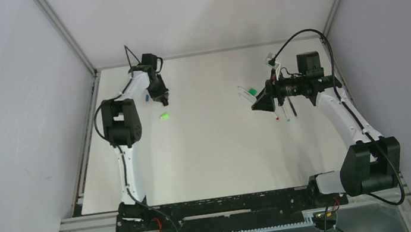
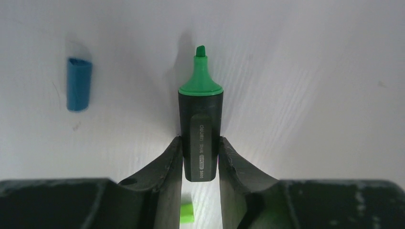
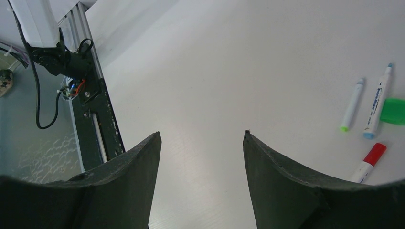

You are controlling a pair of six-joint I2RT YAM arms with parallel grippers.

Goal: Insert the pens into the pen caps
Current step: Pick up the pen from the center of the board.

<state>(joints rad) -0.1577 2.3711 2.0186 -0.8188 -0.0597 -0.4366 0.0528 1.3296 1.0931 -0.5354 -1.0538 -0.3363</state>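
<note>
Dark fingers [image 2: 167, 162] of the left tool [image 2: 200, 141] fill my nearest view, clamped on the lower body of a thick black marker with a green chisel tip [image 2: 200, 114]. The marker points away from the tool over the white desk [image 2: 310, 95]. Left of that tip, well apart from it, lies a short blue plastic cap [image 2: 79, 84]. A bright green plastic cap [image 2: 187, 213] shows on the desk through the gap between the fingers. My right tool [image 3: 201, 136] hangs wide open, holding nothing. Off to its right lie a thin white pen with a green tip [image 3: 352, 105], a thin white pen with a blue tip [image 3: 377, 109] and a white pen with a red end [image 3: 367, 164]. A green plastic cap [image 3: 394, 111] lies just beside the blue-tipped one.
</note>
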